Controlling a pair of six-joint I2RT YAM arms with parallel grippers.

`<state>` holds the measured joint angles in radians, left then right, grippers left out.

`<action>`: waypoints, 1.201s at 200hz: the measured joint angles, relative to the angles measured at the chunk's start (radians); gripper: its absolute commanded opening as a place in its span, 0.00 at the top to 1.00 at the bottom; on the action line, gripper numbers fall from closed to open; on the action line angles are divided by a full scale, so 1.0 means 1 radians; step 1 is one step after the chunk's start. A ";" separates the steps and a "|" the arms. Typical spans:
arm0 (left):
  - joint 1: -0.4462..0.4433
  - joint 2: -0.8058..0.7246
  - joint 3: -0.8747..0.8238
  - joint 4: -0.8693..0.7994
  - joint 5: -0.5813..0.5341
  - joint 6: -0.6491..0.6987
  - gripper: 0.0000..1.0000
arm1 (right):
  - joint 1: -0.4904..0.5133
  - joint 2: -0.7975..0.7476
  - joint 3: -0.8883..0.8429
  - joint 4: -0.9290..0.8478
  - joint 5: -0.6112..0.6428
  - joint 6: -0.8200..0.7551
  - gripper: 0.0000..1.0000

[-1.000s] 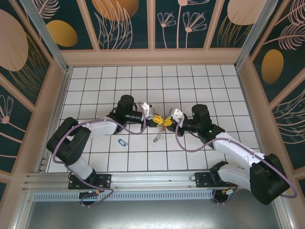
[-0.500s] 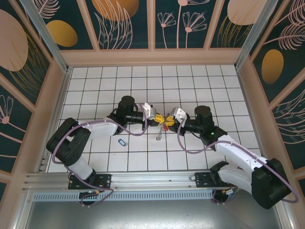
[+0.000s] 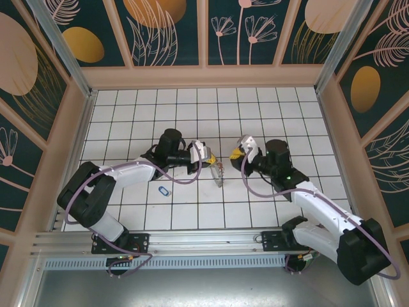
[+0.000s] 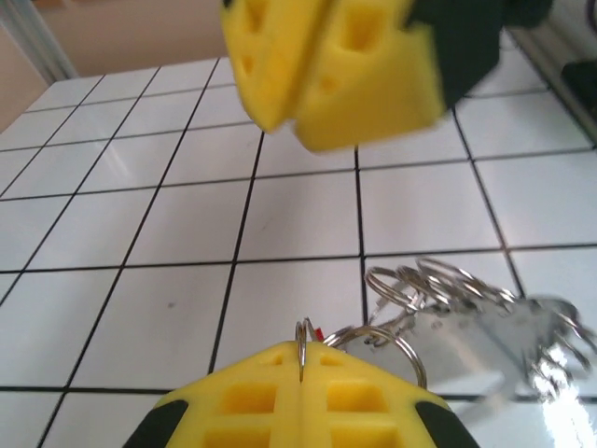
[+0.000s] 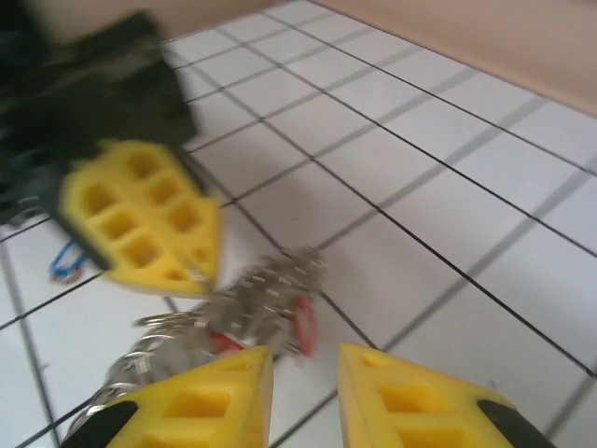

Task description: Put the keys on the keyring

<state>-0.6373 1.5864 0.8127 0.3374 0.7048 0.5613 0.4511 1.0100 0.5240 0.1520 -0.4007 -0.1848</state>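
Retreat of the right fingers (image 5: 205, 401), slightly parted and empty, leaves the left fingers (image 4: 242, 397) alone pinching the thin silver wire keyring (image 4: 299, 331); the blue oval key (image 3: 164, 190) lies unthreaded.

both arms bent inward, grippers facing each other. left gripper (image 3: 208, 157), on the left side of the keyring (image 3: 218, 174), pinches one wire loop of it. right gripper (image 3: 238, 152), apart on the keyring's right, fingers (image 5: 219, 392) slightly parted, empty.
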 measured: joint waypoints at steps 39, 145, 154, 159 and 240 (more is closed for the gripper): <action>0.000 0.011 0.167 -0.277 -0.087 0.180 1.00 | -0.103 0.090 0.093 -0.042 0.103 0.267 0.71; -0.130 0.363 0.584 -0.632 -0.057 0.355 1.00 | -0.260 0.233 0.161 -0.242 0.144 0.517 0.70; -0.146 0.392 0.599 -0.653 -0.048 0.354 1.00 | -0.276 0.233 0.161 -0.253 0.145 0.525 0.70; -0.154 0.408 0.608 -0.664 -0.043 0.354 1.00 | -0.286 0.233 0.161 -0.259 0.145 0.529 0.70; -0.186 0.414 0.472 -0.597 0.059 0.251 0.69 | -0.307 0.323 0.160 -0.284 -0.019 0.562 0.68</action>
<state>-0.8234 2.0006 1.2850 -0.2596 0.7639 0.8127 0.1436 1.3331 0.6842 -0.1318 -0.4202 0.3767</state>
